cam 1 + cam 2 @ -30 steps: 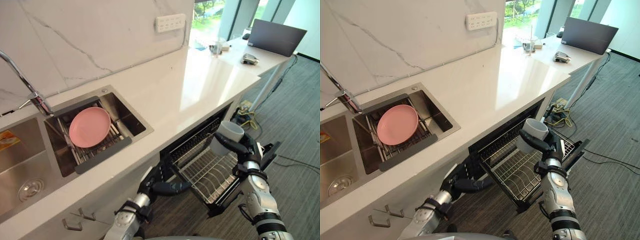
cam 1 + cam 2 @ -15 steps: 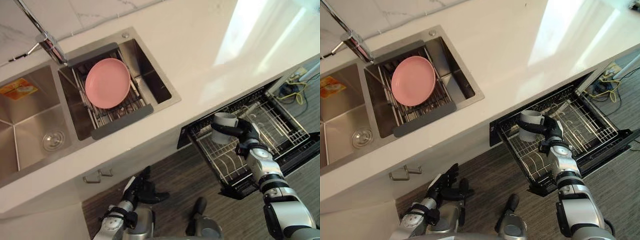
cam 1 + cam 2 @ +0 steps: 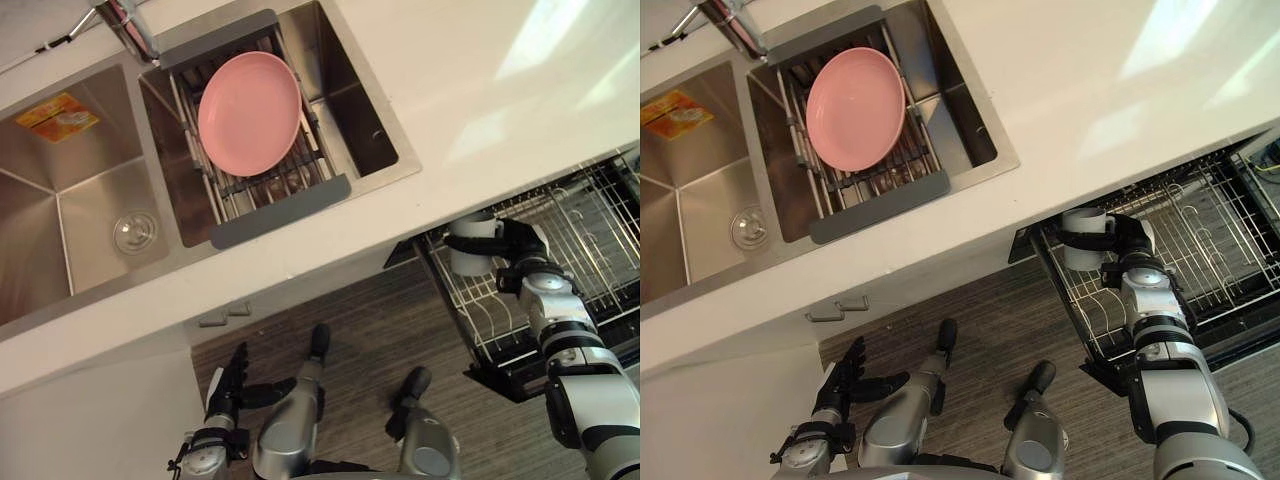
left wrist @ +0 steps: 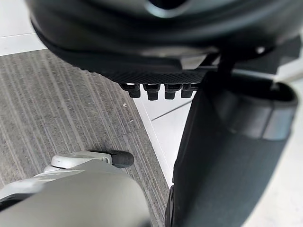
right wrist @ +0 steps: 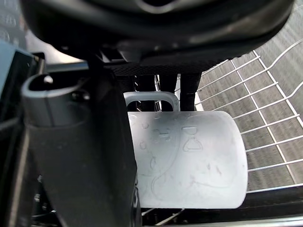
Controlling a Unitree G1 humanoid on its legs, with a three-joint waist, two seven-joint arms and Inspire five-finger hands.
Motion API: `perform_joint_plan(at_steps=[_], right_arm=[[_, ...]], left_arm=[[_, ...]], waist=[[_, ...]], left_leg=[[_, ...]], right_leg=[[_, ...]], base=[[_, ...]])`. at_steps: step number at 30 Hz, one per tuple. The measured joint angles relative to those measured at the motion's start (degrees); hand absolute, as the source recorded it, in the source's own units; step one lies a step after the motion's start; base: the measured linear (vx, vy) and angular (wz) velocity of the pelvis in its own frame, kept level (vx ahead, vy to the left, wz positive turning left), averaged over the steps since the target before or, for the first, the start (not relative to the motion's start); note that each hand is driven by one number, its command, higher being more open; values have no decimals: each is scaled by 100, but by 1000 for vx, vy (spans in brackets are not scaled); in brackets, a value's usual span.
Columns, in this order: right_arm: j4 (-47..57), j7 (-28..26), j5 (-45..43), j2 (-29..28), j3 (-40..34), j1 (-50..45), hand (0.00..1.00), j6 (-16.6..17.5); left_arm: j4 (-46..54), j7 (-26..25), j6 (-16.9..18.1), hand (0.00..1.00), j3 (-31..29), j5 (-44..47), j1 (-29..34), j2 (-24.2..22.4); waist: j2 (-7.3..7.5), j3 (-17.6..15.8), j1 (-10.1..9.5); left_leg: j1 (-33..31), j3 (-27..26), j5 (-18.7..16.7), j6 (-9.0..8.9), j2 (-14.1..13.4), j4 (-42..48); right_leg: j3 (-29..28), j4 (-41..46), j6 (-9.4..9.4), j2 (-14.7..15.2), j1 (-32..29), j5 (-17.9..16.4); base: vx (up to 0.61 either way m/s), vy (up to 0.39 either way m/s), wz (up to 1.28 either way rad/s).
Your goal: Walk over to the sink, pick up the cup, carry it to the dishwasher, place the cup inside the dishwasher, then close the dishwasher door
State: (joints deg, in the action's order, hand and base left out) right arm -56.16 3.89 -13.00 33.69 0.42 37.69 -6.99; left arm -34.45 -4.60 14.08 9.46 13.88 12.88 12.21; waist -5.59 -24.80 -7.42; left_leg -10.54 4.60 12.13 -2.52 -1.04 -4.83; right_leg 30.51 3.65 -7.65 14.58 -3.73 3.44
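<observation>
Right wrist view: the right hand (image 5: 75, 156) hugs the white cup (image 5: 189, 161), thumb on one side, fingers on the other, over the dishwasher rack (image 5: 270, 142). The left hand (image 3: 228, 385) hangs down, fingers straight.

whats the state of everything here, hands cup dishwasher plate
cup: gripped by the right hand, over one corner of the rack, not yet let go
right hand: shut on the cup
left hand: open, low over the floor, holding nothing
dishwasher rack: pulled out, dishwasher open
pink plate: lying on the drainer rack in the sink
</observation>
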Motion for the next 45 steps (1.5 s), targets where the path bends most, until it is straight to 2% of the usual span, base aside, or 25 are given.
perform_joint_plan(at_steps=[7, 13, 14, 17, 18, 21, 24, 29, 32, 34, 36, 39, 40, 42, 43, 44, 45], right_arm=[[-11, 56, 82, -18, -143, -28, 100, -43], [1473, 319, 80, -336, -357, -739, 100, -19], [1732, 350, 78, -450, -383, -899, 100, -17], [2350, 410, -132, -926, -518, -1530, 100, 23], [2646, 481, -298, -1175, -652, -1897, 100, 46], [3641, 527, -849, -1703, -1094, -2960, 100, 124], [4498, 471, -1063, -1961, -1401, -3661, 100, 389], [5191, 210, -1498, -2203, -1811, -4264, 100, 883], [5554, -45, -2040, -2309, -2039, -4419, 100, 1040], [6088, -521, -2552, -2387, -2134, -4631, 100, 1228], [6443, -878, -2637, -2438, -2111, -4740, 100, 1360], [6797, -1436, -2730, -2442, -1872, -4755, 100, 1579], [6823, -1605, -2750, -2454, -1720, -4754, 100, 1614], [6827, -1687, -2750, -2387, -1560, -4734, 100, 1636], [6823, -1714, -2751, -2335, -1517, -4729, 100, 1635], [6813, -1801, -2755, -2221, -1424, -4700, 100, 1629], [6781, -1911, -2758, -2215, -1258, -4656, 100, 1622]], left_arm=[[41, 4, 33, 100, -78, 80, 4, -31], [63, 60, 4, 100, -176, 81, 4, -236], [65, 86, -34, 100, -218, 81, 4, -236], [54, 95, -207, 100, -449, 143, 76, -242], [42, 97, -288, 100, -565, 193, 150, -250], [18, 84, -447, 100, -859, 192, 366, -342], [-202, 95, -544, 100, -1119, 197, 432, -467], [-617, 115, -688, 100, -1461, 322, 437, -597], [-847, 116, -765, 100, -1609, 384, 460, -674], [-1100, 117, -854, 100, -1802, 423, 474, -711], [-1145, 88, -939, 100, -1929, 417, 498, -762], [-1254, 39, -1140, 100, -2022, 429, 449, -819], [-1372, 6, -1287, 100, -2030, 433, 380, -818], [-1512, -14, -1383, 100, -2037, 407, 332, -820], [-1566, -31, -1419, 100, -2037, 405, 317, -838], [-1598, -55, -1480, 100, -2077, 417, 336, -926], [-1572, -83, -1495, 100, -2150, 421, 355, -1011]], waist=[[-4, -2, 22], [28, 12, 61], [55, 27, 76], [272, 181, 105], [388, 330, 133], [601, 705, 265], [645, 977, 475], [643, 1309, 707], [612, 1348, 729], [538, 1400, 769], [491, 1430, 814], [412, 1481, 860], [395, 1539, 906], [337, 1605, 1007], [292, 1630, 999], [161, 1671, 949], [152, 1675, 844]], left_leg=[[29, 24, 25, 31, 56, -5], [305, -58, -12, -6, 29, -14], [359, -84, -37, -25, 10, -14], [537, -272, -124, -38, -60, -15], [590, -355, -171, -47, -82, -15], [801, -623, -291, -47, -119, -14], [1073, -951, -417, -68, -173, -14], [1298, -1355, -645, -175, -367, 118], [1266, -1566, -942, -219, -544, 550], [1146, -1618, -1157, -300, -711, 978], [1085, -1585, -1218, -333, -783, 1137], [948, -1610, -1225, -284, -815, 1231], [903, -2184, -1378, 13, -946, 1278], [890, -3069, -1361, 73, -1177, 1341], [860, -3203, -1290, 93, -1202, 1364], [809, -3210, -952, 47, -1192, 1335], [844, -3143, -936, 44, -1065, 1258]], right_leg=[[14, 142, -29, 79, -10, -89], [-67, 98, -30, 55, 229, -100], [-89, 75, -28, 37, 276, -101], [-260, -31, -21, -45, 377, -97], [-339, -94, -19, -74, 408, -84], [-593, -204, -30, -112, 495, -64], [-897, -311, -27, -165, 605, -18], [-1296, -440, 10, -366, 669, 3], [-1528, -499, 87, -511, 705, 30], [-1612, -523, 180, -648, 746, 31], [-1572, -576, 211, -700, 801, 38], [-1324, -579, 258, -691, 881, 31], [-963, -577, 251, -604, 1000, 21], [-390, -564, 171, -437, 1155, -35], [-251, -546, 138, -392, 1178, -55], [-59, -465, 60, -345, 1202, -107], [49, -449, -13, -233, 1278, -118]], base=[[-9, -26, 3], [-26, -36, -7], [-48, -54, -21], [-18, -55, -33], [20, -41, -29], [68, -41, -45], [69, -28, -56], [2, -51, -52], [-23, -79, -45], [-18, -71, -25], [-2, -46, 3], [-19, -22, 46], [-5, 2, 101], [29, 32, 146], [35, 96, 144], [20, 135, 96], [15, 103, 72]])
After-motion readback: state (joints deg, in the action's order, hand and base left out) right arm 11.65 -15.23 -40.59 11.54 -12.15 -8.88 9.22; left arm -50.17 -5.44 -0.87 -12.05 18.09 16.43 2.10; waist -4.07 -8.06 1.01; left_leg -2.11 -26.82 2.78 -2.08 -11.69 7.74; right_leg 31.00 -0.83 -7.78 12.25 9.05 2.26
